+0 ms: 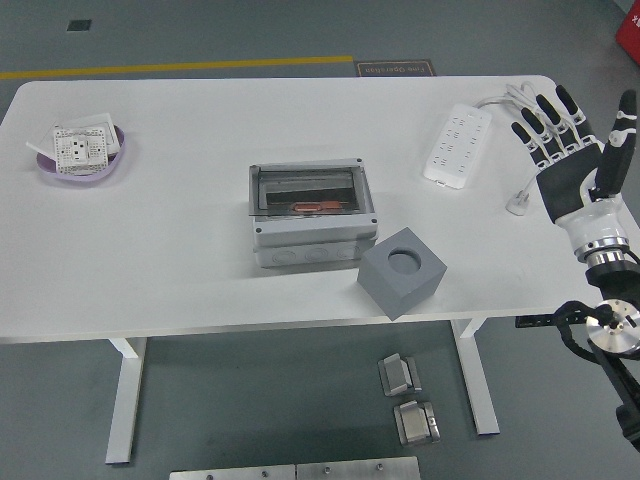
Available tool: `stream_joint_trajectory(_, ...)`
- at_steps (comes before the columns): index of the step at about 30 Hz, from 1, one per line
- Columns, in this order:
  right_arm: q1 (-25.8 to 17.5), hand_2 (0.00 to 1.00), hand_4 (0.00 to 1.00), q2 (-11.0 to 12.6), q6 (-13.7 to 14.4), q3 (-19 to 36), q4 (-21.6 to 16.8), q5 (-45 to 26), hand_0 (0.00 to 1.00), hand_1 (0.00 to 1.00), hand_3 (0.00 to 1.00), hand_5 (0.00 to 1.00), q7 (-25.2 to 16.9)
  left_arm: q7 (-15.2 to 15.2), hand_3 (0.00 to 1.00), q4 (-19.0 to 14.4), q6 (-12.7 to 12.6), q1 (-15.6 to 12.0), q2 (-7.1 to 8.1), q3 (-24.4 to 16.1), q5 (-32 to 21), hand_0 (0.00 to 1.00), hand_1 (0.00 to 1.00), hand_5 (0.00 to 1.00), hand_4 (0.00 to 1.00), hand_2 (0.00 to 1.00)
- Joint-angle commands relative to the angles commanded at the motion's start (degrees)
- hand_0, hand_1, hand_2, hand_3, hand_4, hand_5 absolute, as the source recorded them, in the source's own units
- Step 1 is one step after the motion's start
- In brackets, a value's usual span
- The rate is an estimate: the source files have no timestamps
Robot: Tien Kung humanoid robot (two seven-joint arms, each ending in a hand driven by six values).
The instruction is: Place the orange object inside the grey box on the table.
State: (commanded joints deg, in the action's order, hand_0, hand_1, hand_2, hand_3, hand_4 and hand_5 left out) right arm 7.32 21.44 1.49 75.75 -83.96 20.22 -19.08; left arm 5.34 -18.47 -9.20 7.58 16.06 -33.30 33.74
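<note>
Where the white counter (180, 240) fills the head view, a grey plastic junction box with a clear hinged lid (312, 213) sits near its middle, and the flat orange object (316, 208) shows through that lid, lying inside the box near its centre. Just beside the box's front right corner, apart from it, stands a grey cube with a round hole in its top face (402, 271), turned corner-on to the counter's near edge. A white power strip (457, 145) lies toward the far right, its white cable (497, 98) curving off toward the right edge, and a white plug (519, 203) rests near that edge. At the far left a shallow purple dish (84, 160) holds white socket parts. The right hand (573, 150), black with white joints, is raised over the counter's right edge, its fingers (547, 110) spread wide and released, grasping nothing.
</note>
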Motion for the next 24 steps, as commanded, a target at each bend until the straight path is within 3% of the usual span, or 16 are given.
stream_joint_trajectory(3,0.1,0.728,0.953,-0.1,0.5,0.3,0.2,0.6,0.740,0.669,0.772,0.867,0.4,1.3,0.598,0.3,0.6,1.5,-0.67,2.4,-1.1,0.637,0.633,0.287,0.604,0.548)
stream_joint_trajectory(9,0.4,0.727,0.951,-0.1,3.2,-0.2,1.0,3.6,0.723,0.664,0.768,0.859,2.1,-2.6,0.607,0.7,-1.9,2.8,-1.30,5.7,-4.3,0.637,0.636,0.331,0.644,0.562)
stream_joint_trajectory(13,0.4,0.727,0.951,-0.1,3.7,-0.5,1.3,4.5,0.723,0.664,0.768,0.859,2.4,-3.3,0.607,0.9,-2.2,2.9,-0.87,6.5,-5.4,0.637,0.636,0.331,0.644,0.562)
stream_joint_trajectory(14,0.5,0.721,0.903,-0.1,3.8,-0.6,1.4,4.5,0.707,0.655,0.764,0.790,2.4,-3.0,0.602,1.0,-2.1,2.9,-0.70,6.7,-5.5,0.633,0.635,0.332,0.644,0.558)
stream_joint_trajectory(24,2.0,0.719,0.859,-0.1,4.4,-1.9,2.2,4.5,0.706,0.652,0.739,0.733,2.7,4.4,0.590,2.2,0.5,1.8,0.03,8.9,-5.7,0.625,0.624,0.330,0.643,0.546)
